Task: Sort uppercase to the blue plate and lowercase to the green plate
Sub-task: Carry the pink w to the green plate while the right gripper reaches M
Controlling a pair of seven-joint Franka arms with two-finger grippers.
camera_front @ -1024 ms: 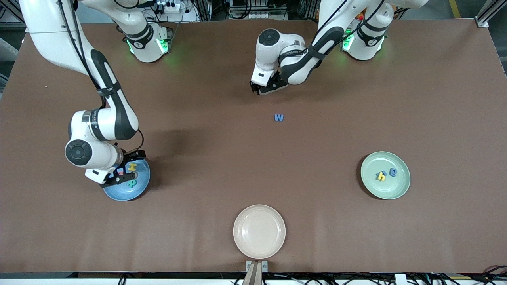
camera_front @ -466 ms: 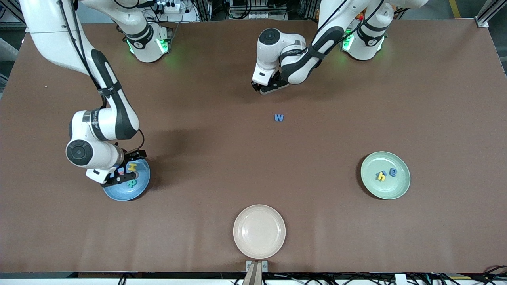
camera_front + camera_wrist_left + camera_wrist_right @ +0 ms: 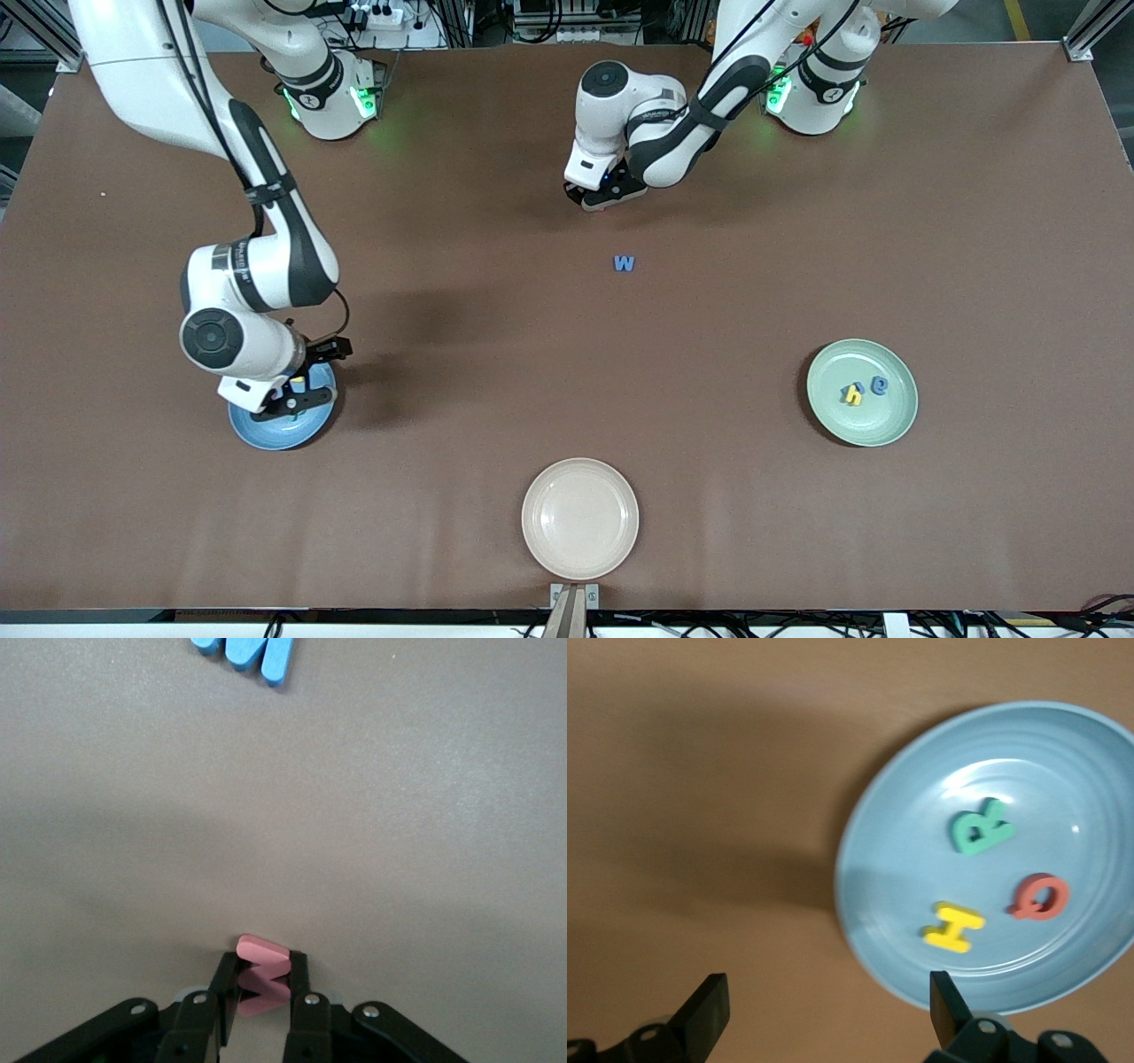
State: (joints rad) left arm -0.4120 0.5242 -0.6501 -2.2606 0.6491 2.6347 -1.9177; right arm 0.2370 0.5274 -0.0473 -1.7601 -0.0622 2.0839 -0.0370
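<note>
Your left hand (image 3: 263,992) is low over the table (image 3: 567,354), clamped tight on the red w (image 3: 261,974); the blue W (image 3: 625,263) lies loose nearer the front camera; your right hand (image 3: 828,1010) hangs spread wide, gripping nothing, over the blue plate (image 3: 877,895) with R (image 3: 980,826), Q (image 3: 1041,897) and H (image 3: 954,927); the green plate (image 3: 895,421) carries what looks like h (image 3: 852,395) and e (image 3: 879,385).
</note>
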